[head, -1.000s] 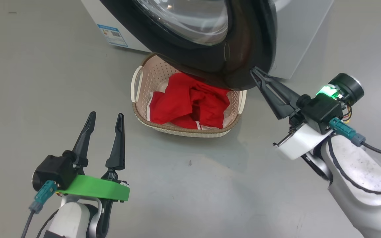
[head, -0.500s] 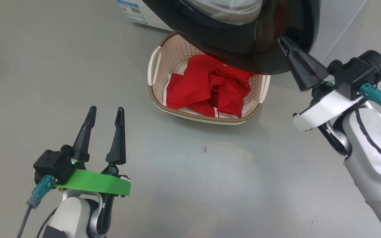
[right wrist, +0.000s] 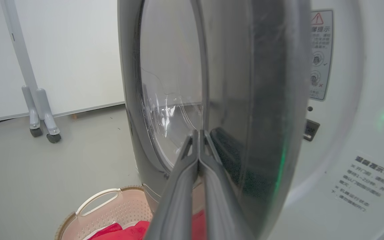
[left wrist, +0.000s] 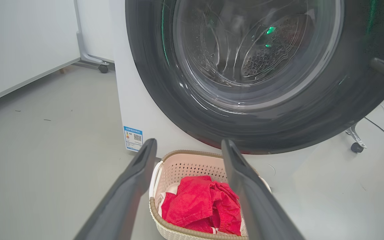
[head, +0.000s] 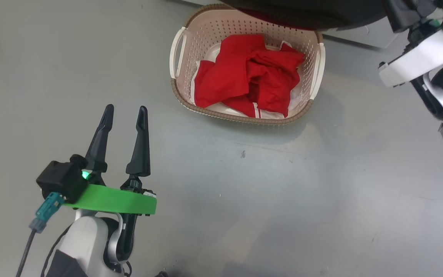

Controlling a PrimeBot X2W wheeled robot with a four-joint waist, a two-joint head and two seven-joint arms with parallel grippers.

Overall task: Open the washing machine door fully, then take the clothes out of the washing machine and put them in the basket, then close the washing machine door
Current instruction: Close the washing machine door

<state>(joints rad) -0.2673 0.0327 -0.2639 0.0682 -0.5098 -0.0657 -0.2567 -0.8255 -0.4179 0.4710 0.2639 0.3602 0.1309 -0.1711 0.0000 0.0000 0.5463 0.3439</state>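
Clothes (head: 244, 77) lie bunched in the basket (head: 240, 116), on the floor under the washing machine door (left wrist: 185, 110). The basket's long axis runs across the head view, with a handle at each end. The right gripper (right wrist: 199, 135) is closed and empty, tips at the door's black ring. The left gripper (head: 125, 109) hovers spread wide, pointing toward the basket.

Left pincer (head: 125, 108) hangs low, fingers spread wide; right pincer (right wrist: 198, 133) raised, fingers pressed together.
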